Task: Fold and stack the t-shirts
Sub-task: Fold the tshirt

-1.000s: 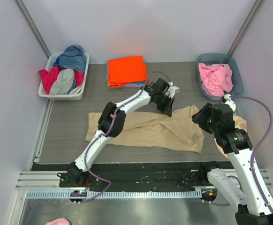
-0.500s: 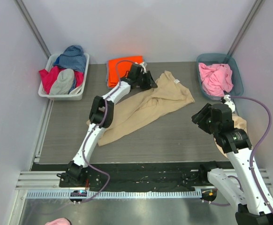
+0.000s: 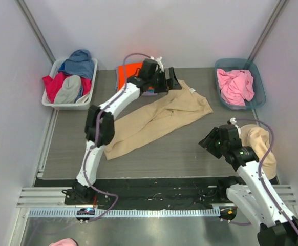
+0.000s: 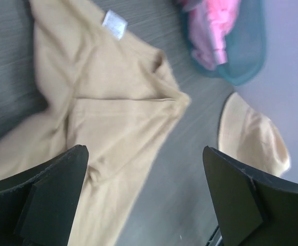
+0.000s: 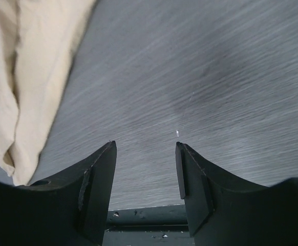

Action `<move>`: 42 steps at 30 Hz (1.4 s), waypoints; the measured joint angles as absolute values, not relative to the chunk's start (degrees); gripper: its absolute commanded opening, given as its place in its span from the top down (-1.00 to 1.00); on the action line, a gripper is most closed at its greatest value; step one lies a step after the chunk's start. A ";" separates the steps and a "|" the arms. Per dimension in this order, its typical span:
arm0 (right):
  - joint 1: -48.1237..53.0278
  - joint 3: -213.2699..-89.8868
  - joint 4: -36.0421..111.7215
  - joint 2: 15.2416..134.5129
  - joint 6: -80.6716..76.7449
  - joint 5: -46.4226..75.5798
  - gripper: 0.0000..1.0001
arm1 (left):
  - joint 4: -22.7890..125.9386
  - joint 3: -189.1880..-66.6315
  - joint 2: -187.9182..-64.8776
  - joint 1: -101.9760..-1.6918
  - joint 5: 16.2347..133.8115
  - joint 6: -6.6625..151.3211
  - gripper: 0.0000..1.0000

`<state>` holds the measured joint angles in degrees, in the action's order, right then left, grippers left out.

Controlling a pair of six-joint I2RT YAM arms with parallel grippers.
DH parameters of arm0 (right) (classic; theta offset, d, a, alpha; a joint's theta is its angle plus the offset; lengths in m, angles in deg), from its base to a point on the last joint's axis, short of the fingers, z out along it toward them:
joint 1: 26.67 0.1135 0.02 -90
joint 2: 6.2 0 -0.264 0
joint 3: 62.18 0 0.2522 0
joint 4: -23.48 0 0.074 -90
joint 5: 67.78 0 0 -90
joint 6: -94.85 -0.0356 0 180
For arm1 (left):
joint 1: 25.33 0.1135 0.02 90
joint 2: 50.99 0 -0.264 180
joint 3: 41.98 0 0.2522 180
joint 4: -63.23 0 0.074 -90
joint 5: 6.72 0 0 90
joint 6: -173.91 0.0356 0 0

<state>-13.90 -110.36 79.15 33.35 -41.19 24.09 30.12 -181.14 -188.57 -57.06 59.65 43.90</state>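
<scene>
A tan t-shirt (image 3: pixel 159 120) lies unfolded on the grey table, running diagonally from near left to far right; the left wrist view shows its white label (image 4: pixel 114 24). My left gripper (image 3: pixel 172 82) hovers open over its far end with nothing between the fingers (image 4: pixel 51 195). Behind that arm sits a folded orange t-shirt (image 3: pixel 127 70), partly hidden. A pink t-shirt (image 3: pixel 235 85) is bunched in the teal bin (image 3: pixel 259 87). My right gripper (image 3: pixel 209 141) is open over bare table (image 5: pixel 200 77), right of the tan shirt's edge (image 5: pixel 21 77). A second tan cloth (image 3: pixel 256 141) sits against the right arm.
A white bin (image 3: pixel 50 100) at the far left holds blue, red and grey clothes. The teal bin stands at the far right, seen also in the left wrist view (image 4: pixel 246 61). White walls close in both sides, and a black rail (image 3: pixel 154 189) runs along the near edge.
The left gripper carried the tan shirt's end toward the far side, then opened and let it go. The right arm swung nearer and to the left, with the tan cloth beside it.
</scene>
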 measured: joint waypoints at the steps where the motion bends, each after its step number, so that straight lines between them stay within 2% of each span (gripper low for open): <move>1: -13.64 -108.83 78.19 34.20 -41.89 23.21 -0.16 | 29.05 -178.19 -183.30 -57.04 60.45 45.39 -0.99; 4: -10.93 -106.47 74.94 38.16 -43.55 22.43 -0.17 | 27.03 -168.51 -166.98 -56.69 63.89 48.49 -0.99; 9: -0.11 -107.69 68.38 47.93 -46.37 25.05 -0.17 | 25.96 -151.88 -140.46 -56.40 71.56 52.10 -0.99; 13: 9.79 -111.25 63.20 57.06 -50.00 29.49 -0.16 | 24.30 -139.14 -127.41 -56.36 77.09 53.21 -0.99; 19: 25.33 -116.28 54.50 70.81 -58.94 37.62 -0.14 | 16.89 -124.97 -119.83 -56.38 82.27 53.34 -0.99; 26: 35.32 -124.74 48.86 87.60 -68.58 46.25 -0.14 | 12.13 -120.08 -111.57 -56.38 83.64 53.15 -0.99; 33: 39.02 -132.11 46.30 94.31 -74.81 52.35 -0.13 | 9.00 -119.81 -106.21 -56.38 85.02 53.56 -0.99; 42: 39.21 -135.47 44.25 99.81 -80.93 54.84 -0.13 | 4.22 -119.79 -105.40 -56.38 87.40 55.88 -0.99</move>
<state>39.21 -135.47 44.25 99.81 -80.93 54.84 4.22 -119.79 -105.40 -56.38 87.40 55.88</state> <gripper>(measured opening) 0.561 0.995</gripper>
